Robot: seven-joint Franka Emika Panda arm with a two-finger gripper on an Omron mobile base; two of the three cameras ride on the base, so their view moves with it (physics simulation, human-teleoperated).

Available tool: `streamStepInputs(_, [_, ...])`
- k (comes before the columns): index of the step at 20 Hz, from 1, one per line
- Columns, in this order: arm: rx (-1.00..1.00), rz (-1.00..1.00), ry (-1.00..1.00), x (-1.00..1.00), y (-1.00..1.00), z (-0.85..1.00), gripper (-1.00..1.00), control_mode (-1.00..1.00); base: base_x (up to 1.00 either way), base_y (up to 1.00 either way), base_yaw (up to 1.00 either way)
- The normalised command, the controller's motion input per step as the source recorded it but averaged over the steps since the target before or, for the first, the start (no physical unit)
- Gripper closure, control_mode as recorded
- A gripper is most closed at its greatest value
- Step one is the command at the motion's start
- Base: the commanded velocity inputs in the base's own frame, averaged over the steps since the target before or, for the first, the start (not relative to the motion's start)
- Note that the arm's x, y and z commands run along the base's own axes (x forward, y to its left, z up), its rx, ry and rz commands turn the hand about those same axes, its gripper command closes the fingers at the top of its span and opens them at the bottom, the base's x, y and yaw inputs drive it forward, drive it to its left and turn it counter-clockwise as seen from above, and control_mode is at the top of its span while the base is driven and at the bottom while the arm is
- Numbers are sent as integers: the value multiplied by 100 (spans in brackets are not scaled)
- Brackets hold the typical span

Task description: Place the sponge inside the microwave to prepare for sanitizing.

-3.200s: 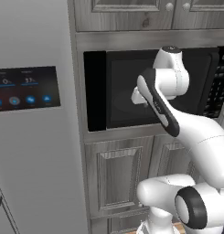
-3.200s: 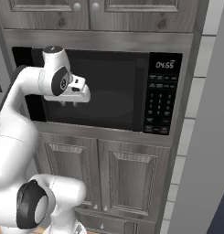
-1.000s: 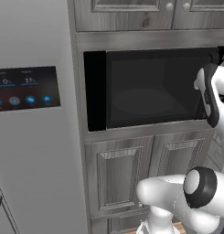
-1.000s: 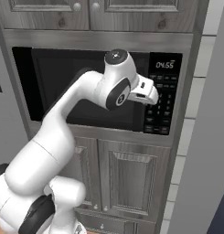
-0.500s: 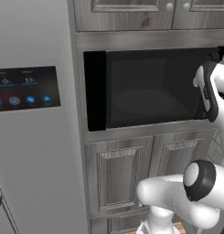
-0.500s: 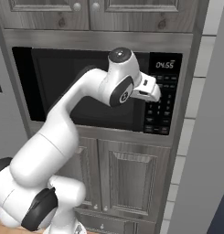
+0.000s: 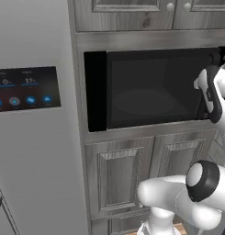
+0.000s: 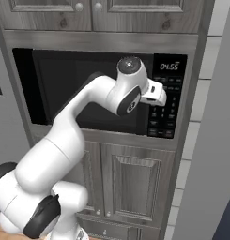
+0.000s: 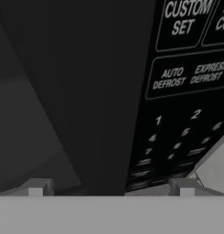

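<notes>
Microwave [image 8: 88, 93] door shut, glass dark; arm raised, gripper [image 9: 109, 185] beside its keypad [image 8: 165, 101], fingers spread, empty.

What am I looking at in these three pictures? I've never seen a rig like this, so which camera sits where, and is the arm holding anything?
All rendered. A white robot arm on a driving base faces a built-in microwave, door shut, beside a grey fridge with a blue-lit panel. Two pictures come from cameras on the base, behind the arm to its left and right. The third looks along the gripper, close to the microwave's keypad and dark glass. The fingertips stand apart with nothing between them, so it holds nothing. Wooden cabinets sit below.
</notes>
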Motion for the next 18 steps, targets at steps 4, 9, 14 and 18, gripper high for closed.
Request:
streamStepInputs(4, [0, 6, -3, 9, 0, -14, -100, -100, 0, 0, 0])
streamStepInputs(9, [0, 6, 0, 16, -9, -6, -100, -100, 0, 0, 0])
streamStepInputs(14, [0, 6, 0, 19, -8, 0, -100, -100, 0, 0, 0])
streamStepInputs(18, [0, 2, 0, 17, -1, -1, -100, -100, 0, 0, 0])
